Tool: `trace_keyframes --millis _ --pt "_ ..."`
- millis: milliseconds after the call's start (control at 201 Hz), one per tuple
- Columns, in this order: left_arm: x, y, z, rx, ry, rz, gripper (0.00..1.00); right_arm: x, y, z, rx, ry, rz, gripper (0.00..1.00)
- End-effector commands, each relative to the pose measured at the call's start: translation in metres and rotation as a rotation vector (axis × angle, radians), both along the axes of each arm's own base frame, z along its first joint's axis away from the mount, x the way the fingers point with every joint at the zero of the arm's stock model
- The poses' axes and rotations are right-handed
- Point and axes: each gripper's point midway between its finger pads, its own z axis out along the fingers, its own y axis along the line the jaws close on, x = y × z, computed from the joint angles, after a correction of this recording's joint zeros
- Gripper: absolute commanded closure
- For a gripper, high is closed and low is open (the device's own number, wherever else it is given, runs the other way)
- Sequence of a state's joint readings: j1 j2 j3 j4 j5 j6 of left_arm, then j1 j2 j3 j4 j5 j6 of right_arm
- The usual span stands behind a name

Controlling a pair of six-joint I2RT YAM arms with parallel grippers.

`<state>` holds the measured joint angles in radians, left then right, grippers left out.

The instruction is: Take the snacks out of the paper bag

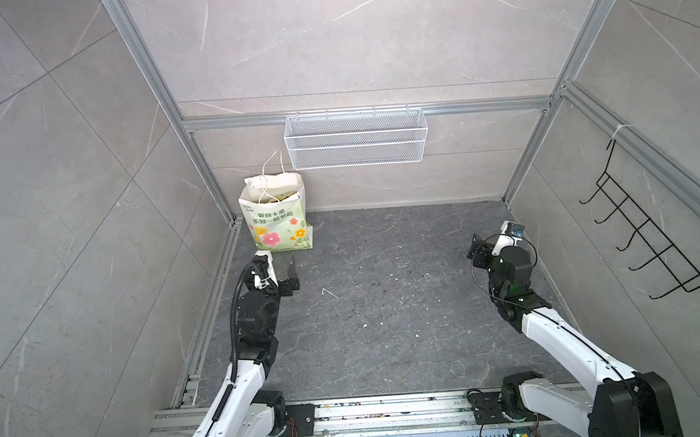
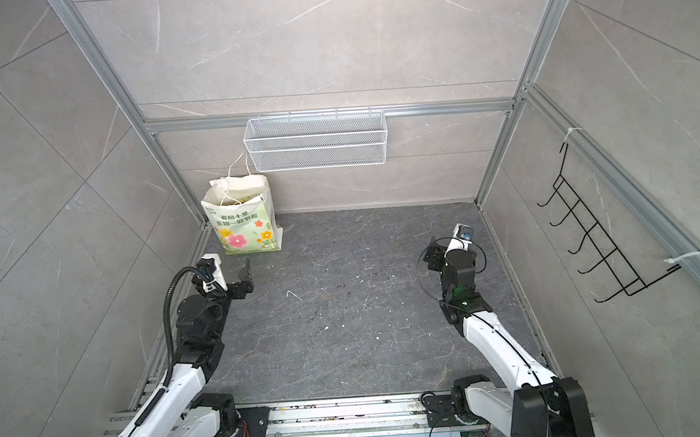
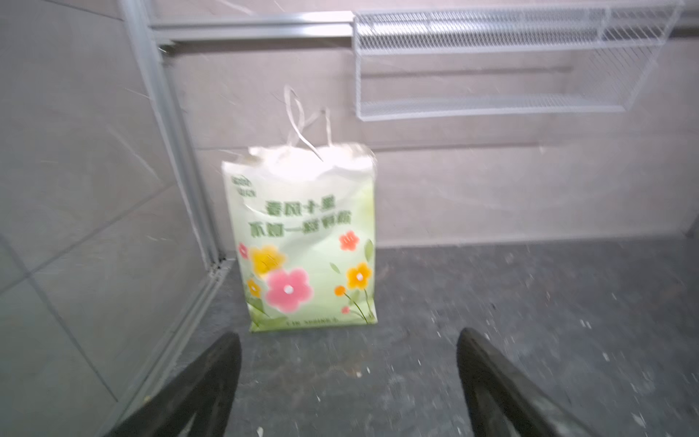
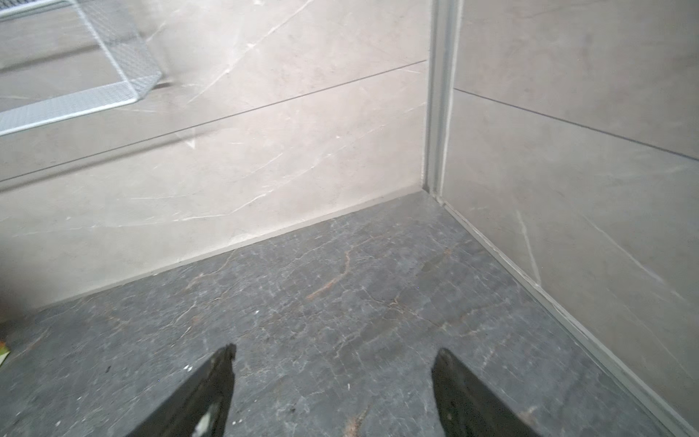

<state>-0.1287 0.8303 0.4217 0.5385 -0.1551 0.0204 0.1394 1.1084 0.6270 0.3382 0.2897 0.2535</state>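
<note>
- Dark stone counter (image 1: 388, 329) between grey tiled walls; paper bag (image 1: 275, 220) stands upright in the far left corner, long axis vertical, mouth up.
- Left hand (image 3: 348, 336): released, empty; the bag lies straight ahead, near but apart. This is the nearer arm.
- Right hand (image 4: 336, 350): released, empty, well apart, facing the far right corner.
- Snacks (image 1: 281, 197): only a yellowish scrap shows in the mouth; the rest are hidden. The left wrist view is blurred.

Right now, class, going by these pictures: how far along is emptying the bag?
Done: nothing yet. The snacks show yellow in the mouth of the upright bag; none lies on the table. In hand: the left gripper, open and empty, faces the bag, short of it; the right gripper is open over bare table. Left: every snack must come out.
</note>
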Motion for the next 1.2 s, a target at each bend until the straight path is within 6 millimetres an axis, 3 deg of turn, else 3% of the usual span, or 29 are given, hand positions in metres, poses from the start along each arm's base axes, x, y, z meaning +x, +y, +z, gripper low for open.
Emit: trace_keyframes --millis 0,109,184,224,274,333,468,627,722,776,936,1005,1020,1055,1195 --pt "0.01 0.059 0.006 -0.051 0.074 0.243 0.21 0.015 0.041 -0.028 0.073 0.158 0.159 0.21" --pt "0.031 0.104 0.005 -0.264 0.108 0.263 0.29 0.036 0.077 -0.026 0.069 0.18 0.257 0.26" --pt "0.055 0.114 0.003 -0.324 0.16 0.212 0.36 0.045 0.092 -0.024 0.076 0.182 0.288 0.28" --pt "0.068 0.122 0.001 -0.337 0.217 0.216 0.44 0.049 0.096 -0.025 0.082 0.19 0.301 0.3" --pt "0.084 0.129 -0.001 -0.357 0.274 0.202 0.46 0.052 0.1 -0.027 0.089 0.205 0.309 0.31" --pt "0.1 0.14 -0.004 -0.385 0.329 0.195 0.59 0.054 0.106 -0.027 0.097 0.211 0.327 0.32" --pt "0.135 0.163 -0.009 -0.418 0.362 0.151 0.75 0.051 0.116 -0.027 0.113 0.221 0.371 0.34" --pt "0.191 0.159 -0.031 -0.43 0.461 -0.038 0.88 0.042 0.13 -0.03 0.116 0.244 0.431 0.34" --pt "0.217 0.157 -0.044 -0.482 0.49 -0.114 0.9 0.035 0.134 -0.029 0.111 0.246 0.45 0.35" --pt "0.229 0.158 -0.056 -0.507 0.522 -0.132 0.96 0.031 0.135 -0.028 0.113 0.248 0.452 0.35" --pt "0.262 0.154 -0.086 -0.581 0.576 -0.24 1.0 0.017 0.151 -0.018 0.115 0.239 0.508 0.36" --pt "0.275 0.155 -0.1 -0.614 0.611 -0.264 1.0 0.011 0.154 -0.015 0.124 0.235 0.519 0.36" --pt "0.278 0.156 -0.117 -0.637 0.642 -0.261 1.0 0.01 0.155 -0.014 0.127 0.233 0.522 0.36" --pt "0.283 0.156 -0.127 -0.658 0.661 -0.269 1.0 0.008 0.154 -0.013 0.135 0.23 0.521 0.36" --pt "0.3 0.155 -0.148 -0.717 0.686 -0.292 1.0 -0.002 0.152 -0.015 0.157 0.224 0.514 0.36"
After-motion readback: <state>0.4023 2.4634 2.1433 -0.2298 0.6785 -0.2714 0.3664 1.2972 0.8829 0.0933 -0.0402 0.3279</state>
